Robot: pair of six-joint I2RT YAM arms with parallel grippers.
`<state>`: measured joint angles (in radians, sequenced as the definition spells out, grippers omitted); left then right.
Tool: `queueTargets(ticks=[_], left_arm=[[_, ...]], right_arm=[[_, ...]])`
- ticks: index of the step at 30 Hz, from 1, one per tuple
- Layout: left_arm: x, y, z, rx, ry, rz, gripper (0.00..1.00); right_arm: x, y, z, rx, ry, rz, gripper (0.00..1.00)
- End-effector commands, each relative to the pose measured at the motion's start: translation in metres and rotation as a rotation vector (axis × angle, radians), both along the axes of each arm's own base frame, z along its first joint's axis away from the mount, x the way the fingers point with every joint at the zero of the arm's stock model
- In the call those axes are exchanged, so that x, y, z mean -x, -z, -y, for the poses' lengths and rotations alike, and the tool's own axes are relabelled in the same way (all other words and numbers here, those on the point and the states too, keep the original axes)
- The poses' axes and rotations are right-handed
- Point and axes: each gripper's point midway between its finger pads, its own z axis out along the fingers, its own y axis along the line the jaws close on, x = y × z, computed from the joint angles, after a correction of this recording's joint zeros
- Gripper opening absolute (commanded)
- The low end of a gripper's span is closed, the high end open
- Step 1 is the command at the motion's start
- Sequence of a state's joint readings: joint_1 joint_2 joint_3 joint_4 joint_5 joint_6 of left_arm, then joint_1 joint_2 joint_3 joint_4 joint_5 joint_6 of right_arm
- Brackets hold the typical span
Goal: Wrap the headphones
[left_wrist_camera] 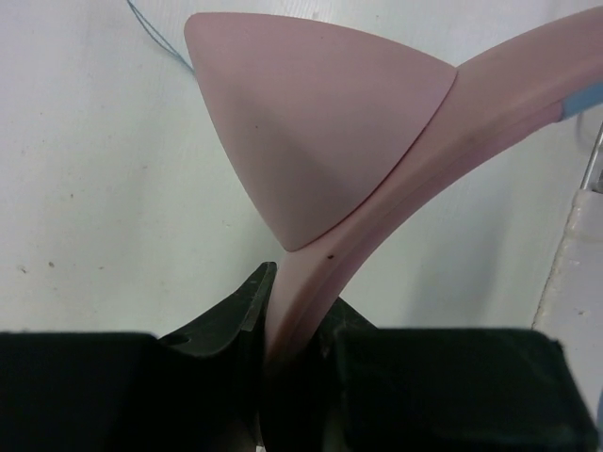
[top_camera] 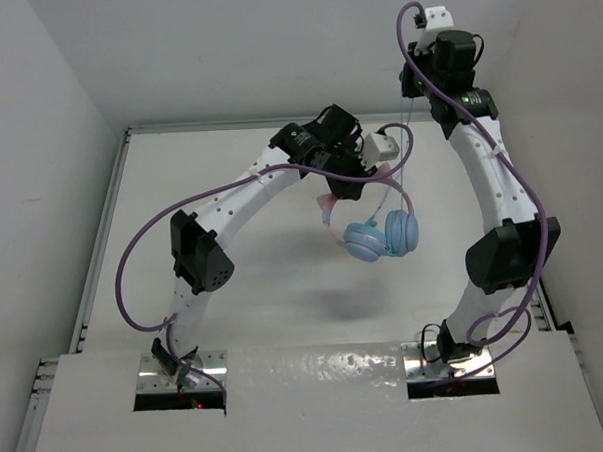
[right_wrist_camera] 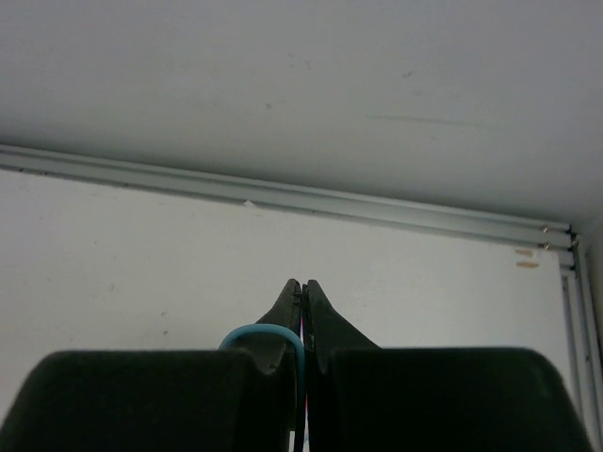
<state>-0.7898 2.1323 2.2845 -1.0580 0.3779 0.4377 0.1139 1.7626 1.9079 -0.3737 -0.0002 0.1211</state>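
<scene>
Headphones [top_camera: 382,232] are up off the desk [top_camera: 235,299]. In the top view I see them dangling over its middle, and their shadow lies on the surface a little nearer the arm bases.

My left end effector [left_wrist_camera: 297,315] is clenched on the pink headband [left_wrist_camera: 499,89]. On the left wrist camera the band runs down between the two black fingers, pinched just below the cat ear [left_wrist_camera: 311,132], and that ear fills the upper middle of the view. The two light blue ear cups [top_camera: 364,241] hang under the grip, side by side and close together, tipped toward the right arm.

Now the right side. My right end effector [right_wrist_camera: 302,294] is raised high near the far right corner, well apart from the ear cups. Its fingers are pressed together on the thin teal cable [right_wrist_camera: 264,331], which bulges out in a small loop to the left of the closed tips. From above I follow that cable as a fine line dropping almost straight from this grip to the cups, and it looks taut.

Past the closed fingers the right wrist camera shows the metal rail [right_wrist_camera: 283,193] at the desk's far edge and the grey wall [right_wrist_camera: 301,66] above it.
</scene>
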Motion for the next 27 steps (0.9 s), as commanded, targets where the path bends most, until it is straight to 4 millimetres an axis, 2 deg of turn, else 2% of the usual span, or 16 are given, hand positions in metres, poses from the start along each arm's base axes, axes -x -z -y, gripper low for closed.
queueTargets(ticks=[1,6,10,11,13,14,15,16,18,19,21,24,27], left_arm=[[0.022,-0.03,0.022,0.106,0.102,-0.006,0.0],[0.034,-0.035,0.027,0.147,0.145,-0.05,0.0],[0.036,-0.052,0.032,0.195,0.145,-0.047,0.0],[0.035,-0.055,0.031,0.2,0.139,-0.047,0.0],[0.034,-0.064,0.032,0.216,0.131,-0.035,0.0],[0.032,-0.066,0.031,0.216,0.119,-0.03,0.0],[0.029,-0.067,0.029,0.214,0.1,-0.026,0.0],[0.022,-0.067,0.028,0.205,0.073,-0.005,0.0],[0.009,-0.066,0.023,0.191,0.018,0.018,0.0],[0.007,-0.067,0.022,0.194,0.011,0.021,0.0],[0.008,-0.071,0.021,0.209,0.022,0.014,0.0],[0.013,-0.08,0.024,0.241,0.047,0.006,0.0],[0.009,-0.092,0.024,0.265,0.031,0.028,0.0]], right_arm=[[-0.01,0.0,0.006,-0.09,0.076,0.039,0.0],[-0.01,0.032,0.007,-0.154,0.129,-0.024,0.0],[-0.007,0.061,0.015,-0.191,0.203,-0.084,0.0],[-0.005,0.075,0.015,-0.194,0.212,-0.112,0.0],[0.001,0.082,0.015,-0.219,0.225,-0.123,0.0],[0.006,0.095,0.018,-0.224,0.246,-0.137,0.0],[0.013,0.086,0.021,-0.238,0.259,-0.11,0.0],[0.022,0.105,0.024,-0.254,0.288,-0.134,0.0],[0.031,0.087,0.032,-0.295,0.328,-0.05,0.0],[0.036,0.098,0.034,-0.293,0.342,-0.062,0.0],[0.038,0.097,0.038,-0.292,0.364,-0.054,0.0],[0.04,0.106,0.042,-0.281,0.39,-0.083,0.0],[0.048,0.114,0.048,-0.288,0.434,-0.087,0.0]])
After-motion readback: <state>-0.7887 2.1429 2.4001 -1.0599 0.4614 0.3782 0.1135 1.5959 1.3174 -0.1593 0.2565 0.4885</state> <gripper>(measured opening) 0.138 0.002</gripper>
